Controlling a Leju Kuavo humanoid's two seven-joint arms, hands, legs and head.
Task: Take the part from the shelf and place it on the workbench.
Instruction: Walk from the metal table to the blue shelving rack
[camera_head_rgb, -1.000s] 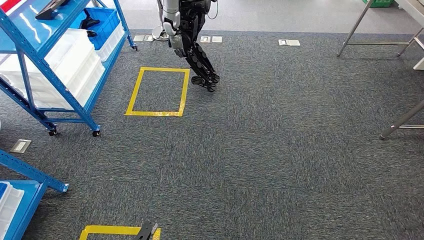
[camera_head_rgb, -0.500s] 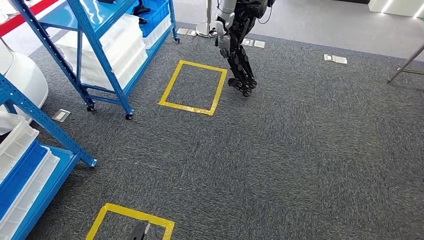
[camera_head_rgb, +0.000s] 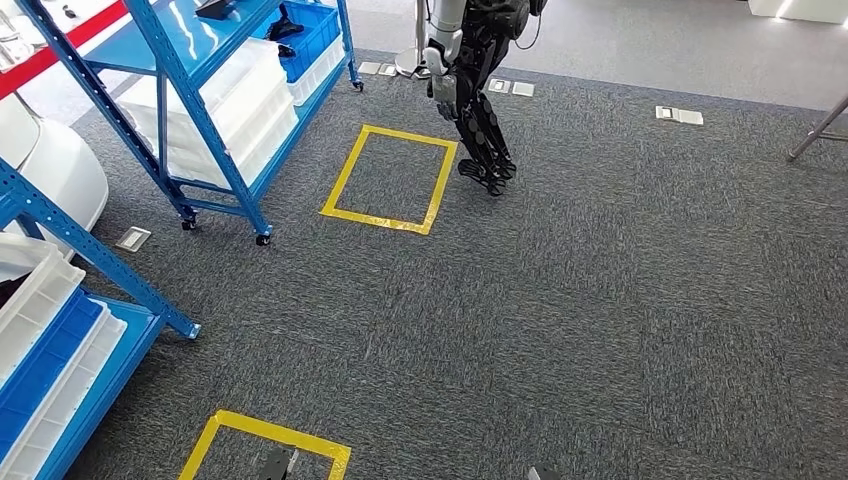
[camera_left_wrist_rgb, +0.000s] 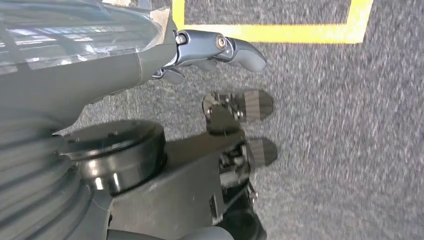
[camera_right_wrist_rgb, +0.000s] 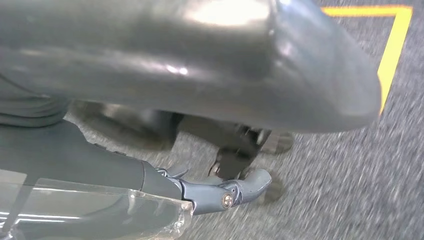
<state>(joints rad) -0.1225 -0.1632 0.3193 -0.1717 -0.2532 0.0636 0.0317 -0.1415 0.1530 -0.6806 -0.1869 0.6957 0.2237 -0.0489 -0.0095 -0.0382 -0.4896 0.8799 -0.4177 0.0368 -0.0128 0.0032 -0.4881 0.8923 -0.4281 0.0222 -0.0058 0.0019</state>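
Your shelf (camera_head_rgb: 215, 110) is lying ahead-left, nearer your left hand (camera_left_wrist_rgb: 220, 50); both it and the right hand (camera_right_wrist_rgb: 225, 192) are hanging released, grasping nothing.

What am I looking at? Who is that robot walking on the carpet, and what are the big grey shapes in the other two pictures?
These pictures come from cameras on a walking robot. The wide one is its own view from high up, looking down at a grey carpet. The robot you see there is another robot, next to a yellow tape square. A blue shelf with white bins stands on the left; that is where parts are kept. The other two pictures come from cameras at the wrists, so they look sideways. The grey shapes are its left hand and right hand, hanging above the floor. I see nothing held in them.
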